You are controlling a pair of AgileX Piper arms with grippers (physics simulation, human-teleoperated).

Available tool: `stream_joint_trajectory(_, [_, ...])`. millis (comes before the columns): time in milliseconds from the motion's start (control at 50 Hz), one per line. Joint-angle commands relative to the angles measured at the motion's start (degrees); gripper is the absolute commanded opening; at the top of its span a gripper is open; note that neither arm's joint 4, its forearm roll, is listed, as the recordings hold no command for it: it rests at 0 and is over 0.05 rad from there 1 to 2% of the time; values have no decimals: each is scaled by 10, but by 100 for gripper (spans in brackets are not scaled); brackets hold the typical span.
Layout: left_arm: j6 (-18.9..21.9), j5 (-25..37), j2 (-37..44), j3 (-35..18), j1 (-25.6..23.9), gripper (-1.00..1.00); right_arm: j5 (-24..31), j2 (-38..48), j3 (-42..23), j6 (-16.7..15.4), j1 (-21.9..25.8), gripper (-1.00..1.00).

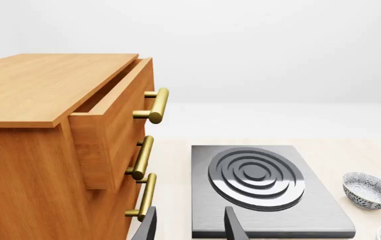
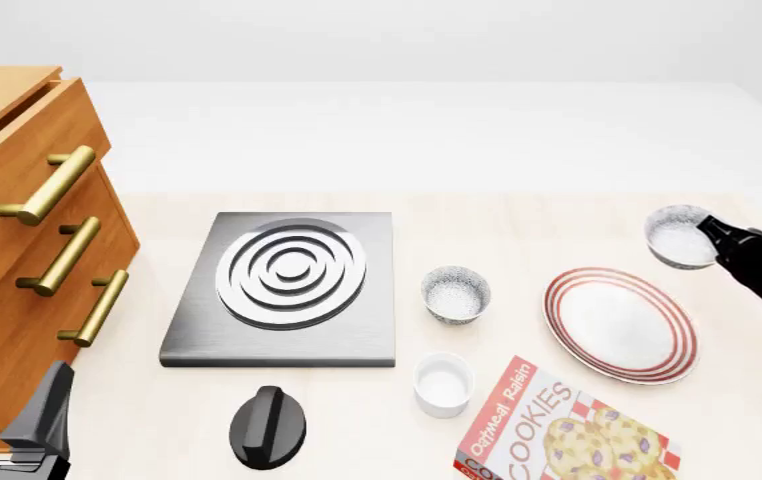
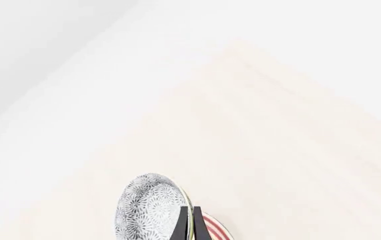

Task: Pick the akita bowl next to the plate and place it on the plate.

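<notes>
Pale wood table [image 2: 515,225], white walls. Right gripper [image 3: 189,226] clamped on akita bowl [image 2: 680,236] rim, bowl lifted just beyond plate [image 2: 620,324]. Second speckled bowl [image 2: 456,294], ramekin [image 2: 443,384], cookie box [image 2: 568,430] left of it. Left gripper [image 1: 189,227] parted, empty, beside drawers [image 1: 50,150], hob [image 1: 264,187] ahead.

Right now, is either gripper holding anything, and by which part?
The right gripper holds the akita bowl by its rim, one finger on each side of the wall. The left gripper holds nothing.

Bright, even, diffuse light, sharp in all three views.
Shadows were faint and soft on the pale table [image 2: 515,220]; the background washed near-white, without blur or glare.
</notes>
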Motion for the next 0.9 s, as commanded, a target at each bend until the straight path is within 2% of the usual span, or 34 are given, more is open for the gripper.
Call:
stream_joint_trajectory(20, [0, 0, 0, 0, 0, 100, 1, -24, 13, 9, 15, -100])
stream_joint_trajectory(900, [0, 0, 0, 0, 0, 100, -2, -75, 73, 17, 43, -100])
